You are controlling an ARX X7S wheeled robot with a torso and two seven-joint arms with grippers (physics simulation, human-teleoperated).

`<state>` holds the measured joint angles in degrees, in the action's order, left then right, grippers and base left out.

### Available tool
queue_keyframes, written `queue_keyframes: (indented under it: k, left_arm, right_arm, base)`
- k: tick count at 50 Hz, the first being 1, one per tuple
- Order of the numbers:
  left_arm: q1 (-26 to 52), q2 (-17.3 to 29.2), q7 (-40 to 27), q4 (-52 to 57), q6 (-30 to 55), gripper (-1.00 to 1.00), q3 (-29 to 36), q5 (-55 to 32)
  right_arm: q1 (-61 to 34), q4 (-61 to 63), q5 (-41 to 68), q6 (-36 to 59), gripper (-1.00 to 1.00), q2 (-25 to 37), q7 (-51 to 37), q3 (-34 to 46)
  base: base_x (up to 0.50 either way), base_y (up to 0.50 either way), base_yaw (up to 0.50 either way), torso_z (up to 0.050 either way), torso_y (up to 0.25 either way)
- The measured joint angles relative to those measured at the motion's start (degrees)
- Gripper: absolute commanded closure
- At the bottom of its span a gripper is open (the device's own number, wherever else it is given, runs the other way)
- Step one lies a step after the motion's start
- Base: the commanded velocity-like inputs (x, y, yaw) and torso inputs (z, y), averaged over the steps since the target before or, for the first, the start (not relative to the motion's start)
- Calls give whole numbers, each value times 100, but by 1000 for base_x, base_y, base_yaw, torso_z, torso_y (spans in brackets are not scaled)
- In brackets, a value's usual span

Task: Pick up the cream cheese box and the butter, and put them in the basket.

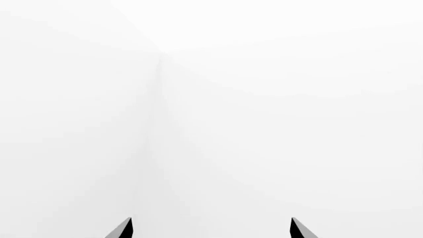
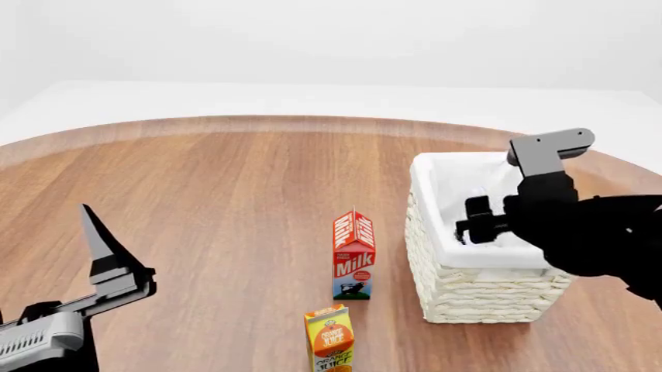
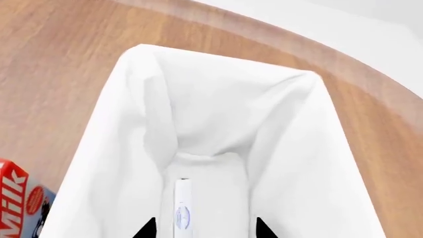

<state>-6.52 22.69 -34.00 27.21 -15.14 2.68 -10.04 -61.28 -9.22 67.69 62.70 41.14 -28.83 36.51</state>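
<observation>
Bright even light, soft shadows, sharp render, washed-out whites

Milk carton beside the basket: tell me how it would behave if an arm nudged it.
The milk carton stands tall on a narrow base, so a high push would probably tip it. Its flat sides suggest sliding, not rolling. It stands close to the orange juice carton, which it might strike.

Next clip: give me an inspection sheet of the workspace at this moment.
Surface: round brown wooden table.
Job's things: rectangular white wicker basket with cloth liner; small flat white cream cheese box with blue markings on edge inside it; butter not seen.
Clutter: red milk carton and orange juice carton, upright beside the basket.
Grippers: right gripper open over the basket; left gripper open, empty.
Cables: nothing seen.
Surroundings: plain white walls.
</observation>
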Motion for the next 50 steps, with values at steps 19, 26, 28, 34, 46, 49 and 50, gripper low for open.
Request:
queue_keyframes:
  k: [19,26,28,34,46,49,50]
  left_arm:
    - [-3,16,-22,3,-5,-100,15,-8]
    - [-9,24,-31,8,-9,-100,15,-12]
    - [-10,26,-34,10,-10,-100,16,-12]
    - [-14,31,-41,15,-13,-100,21,-9]
    - [-14,42,-53,17,-18,-100,34,-5]
    - [-14,44,-56,17,-18,-100,36,-5]
    - [-14,45,-57,17,-18,-100,37,-5]
  right_arm:
    - [-110,843,382,286,-100,177,-295,-163]
    - [13,1587,878,438,-100,277,-691,-336]
    - [62,1826,1037,462,-100,312,-820,-394]
    - [222,2532,1570,484,-100,412,-1262,-573]
    - [453,3793,2536,404,-100,569,-2105,-812]
    - [507,4083,2690,360,-100,603,-2275,-858]
    - [530,4183,2726,345,-100,612,-2328,-871]
  base:
    - [0,0,0,0,0]
    - [0,0,0,0,0]
    - [0,0,0,0,0]
    - [0,0,0,0,0]
    - [0,0,0,0,0]
    - [0,0,0,0,0]
    - [0,0,0,0,0]
